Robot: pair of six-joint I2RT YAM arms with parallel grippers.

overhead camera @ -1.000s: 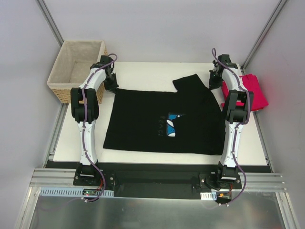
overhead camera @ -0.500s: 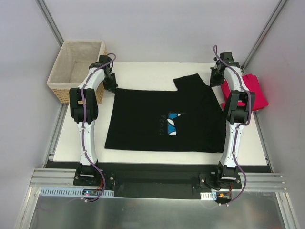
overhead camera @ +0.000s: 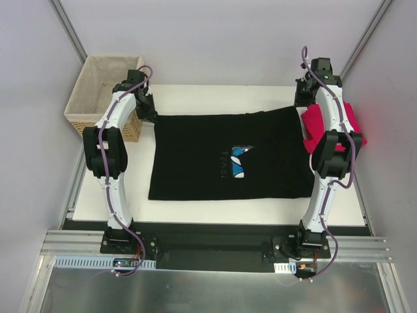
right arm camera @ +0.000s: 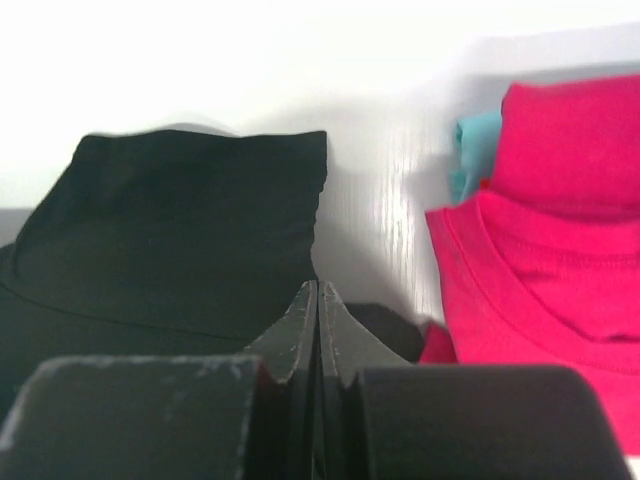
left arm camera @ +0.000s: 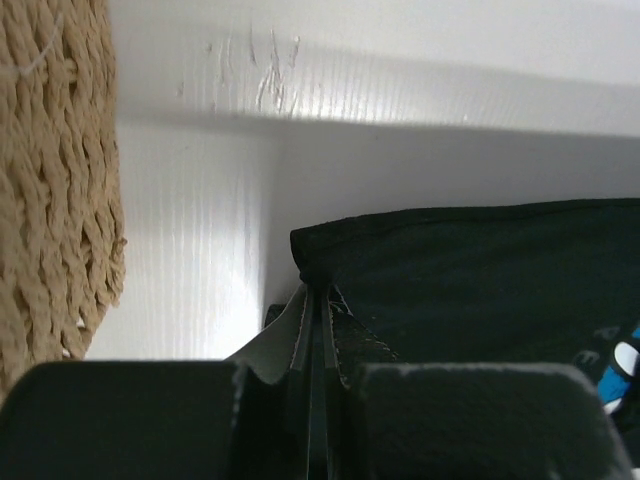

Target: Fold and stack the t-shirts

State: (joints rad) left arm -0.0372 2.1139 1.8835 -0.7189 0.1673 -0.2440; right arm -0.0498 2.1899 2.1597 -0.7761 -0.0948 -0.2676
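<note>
Evidently the first fold is in hand: left gripper (left arm camera: 316,292) and right gripper (right arm camera: 317,292) each pinch a far corner of the black shirt (overhead camera: 215,143), which next wants carrying evenly toward the near hem.

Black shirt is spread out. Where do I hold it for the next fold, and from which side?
By its two far corners, from the far side. The black shirt is a wide rectangle with its straight far edge lifted off the table, and the left gripper and right gripper are shut on those corners, so that edge can probably be carried over toward the near edge.
</note>
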